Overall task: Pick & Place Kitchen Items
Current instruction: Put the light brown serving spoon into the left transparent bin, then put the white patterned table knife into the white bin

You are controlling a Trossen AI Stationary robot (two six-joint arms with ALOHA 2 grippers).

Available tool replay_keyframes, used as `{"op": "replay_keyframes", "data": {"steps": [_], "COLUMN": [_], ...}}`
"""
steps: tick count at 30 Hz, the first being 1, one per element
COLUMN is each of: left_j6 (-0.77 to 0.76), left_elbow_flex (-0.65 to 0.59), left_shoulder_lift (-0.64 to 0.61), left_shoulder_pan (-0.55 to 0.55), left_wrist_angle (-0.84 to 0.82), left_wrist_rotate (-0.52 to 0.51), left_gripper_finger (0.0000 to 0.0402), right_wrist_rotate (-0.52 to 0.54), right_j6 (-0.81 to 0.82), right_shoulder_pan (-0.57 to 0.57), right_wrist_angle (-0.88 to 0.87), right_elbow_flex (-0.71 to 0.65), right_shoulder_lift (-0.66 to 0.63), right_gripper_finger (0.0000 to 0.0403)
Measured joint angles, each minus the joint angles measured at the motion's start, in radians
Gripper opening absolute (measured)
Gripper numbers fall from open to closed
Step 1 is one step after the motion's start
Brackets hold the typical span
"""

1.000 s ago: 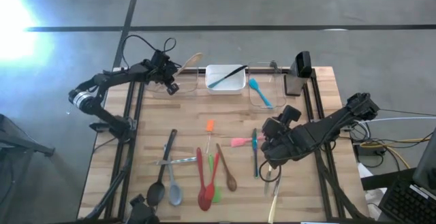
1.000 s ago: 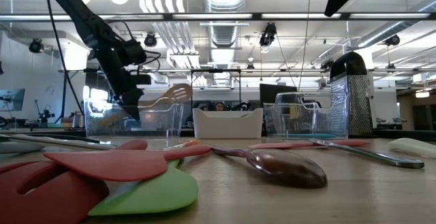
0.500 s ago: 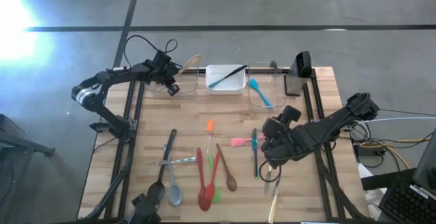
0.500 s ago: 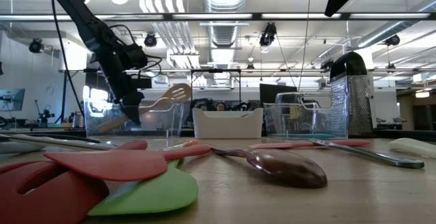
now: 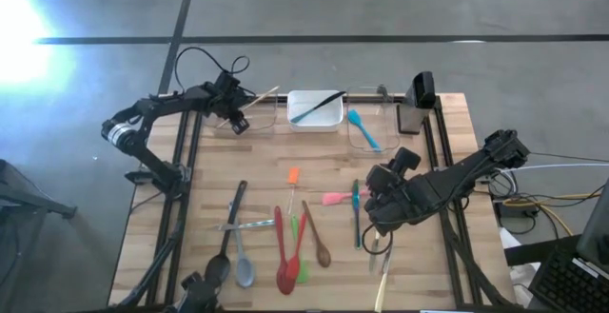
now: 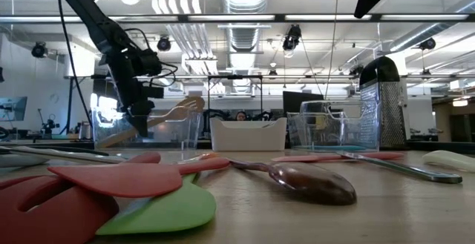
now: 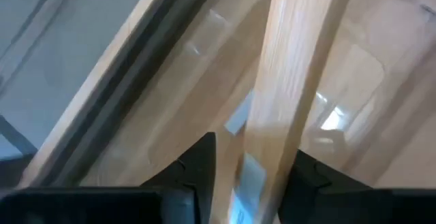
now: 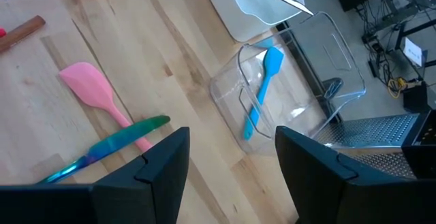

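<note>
- The wooden spoon (image 5: 255, 101) is long, thin and light brown, with slots cut in its wide head.
- It lies tilted in the clear tub (image 5: 249, 115) at the far left of the table (image 5: 447, 256). Its handle end is low in the tub, by the left gripper (image 5: 231, 115). Its head (image 6: 191, 104) leans up over the rim, toward the white tub (image 5: 315, 109).
- In the left wrist view the spoon handle (image 7: 293, 88) runs between the two dark fingers (image 7: 197, 166). There is a small gap on the left side only. The fingers are a little way apart, and I cannot tell if they still touch the wood.
- The right gripper (image 5: 379, 220) hangs over the near right part of the table. Its fingers (image 8: 163, 163) are wide apart and hold nothing.
- Below it lie a pink spatula (image 8: 95, 94) and a piece of green-handled cutlery (image 8: 109, 148), crossing each other.
- A blue spatula (image 8: 264, 88) lies in the other clear tub (image 8: 300, 108).
</note>
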Motion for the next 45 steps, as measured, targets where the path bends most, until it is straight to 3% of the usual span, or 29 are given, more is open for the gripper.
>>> {"op": "replay_keyframes", "data": {"steps": [16,19,27,30,38,45], "left_j6": [-0.157,-0.199,-0.333,-0.39,-0.515,-0.66], "left_elbow_flex": [0.165,0.186,0.202,0.201,0.179,0.085], "left_shoulder_lift": [-0.233,-0.294,-0.49,-0.563,-0.714,-0.797], "left_shoulder_pan": [-0.012,-0.019,-0.067,-0.101,-0.247,-0.394], "left_wrist_angle": [-0.316,-0.367,-0.406,-0.406,-0.406,-0.408], "left_wrist_rotate": [0.05,0.143,0.551,0.646,0.665,0.641], "left_gripper_finger": [0.0151,0.0151,0.0151,0.0151,0.0151,0.0151], "right_wrist_rotate": [0.0,0.001,0.001,0.001,0.004,0.004], "right_j6": [-0.001,-0.005,-0.025,-0.028,-0.028,-0.036], "right_shoulder_pan": [0.0,0.0,0.0,0.0,0.0,0.0], "right_wrist_angle": [-0.001,-0.001,-0.001,-0.002,-0.002,0.001], "right_elbow_flex": [0.0,0.0,0.0,0.0,0.0,0.0], "right_shoulder_lift": [0.0,0.0,0.0,0.0,0.0,0.0], "right_gripper_finger": [0.021,0.021,0.021,0.021,0.021,0.021]}}
